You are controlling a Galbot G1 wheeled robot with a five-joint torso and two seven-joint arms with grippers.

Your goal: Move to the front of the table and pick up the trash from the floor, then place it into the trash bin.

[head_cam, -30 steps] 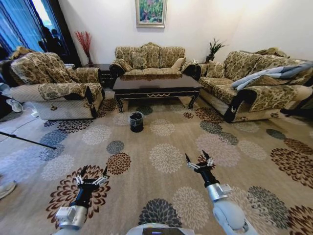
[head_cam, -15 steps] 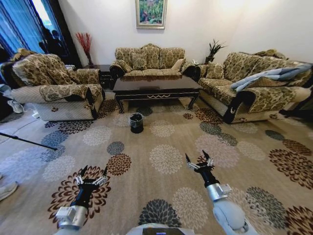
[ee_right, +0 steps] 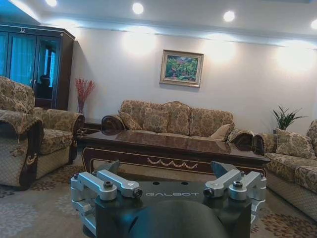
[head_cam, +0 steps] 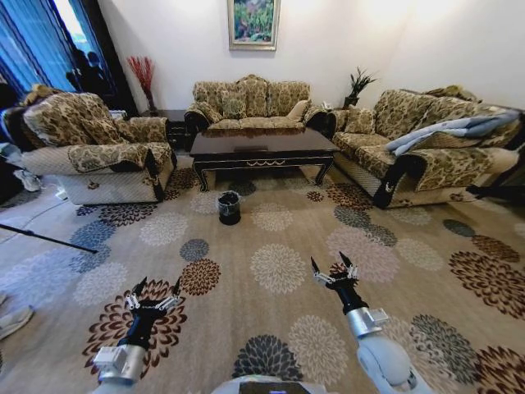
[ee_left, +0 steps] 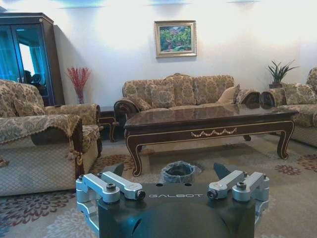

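From the head view you get the trash bin (head_cam: 229, 207) standing on the floor (head_cam: 279, 271) just before the table (head_cam: 262, 144), open carpet all the way to it. Your left wrist view peers at the bin's bagged rim (ee_left: 179, 172); its contents can't be made out. Left gripper (head_cam: 153, 300) and right gripper (head_cam: 331, 268) hover high, both spread wide, empty.

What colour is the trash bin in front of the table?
Black, lined with a clear plastic bag; the trash bin shows best in the head view.
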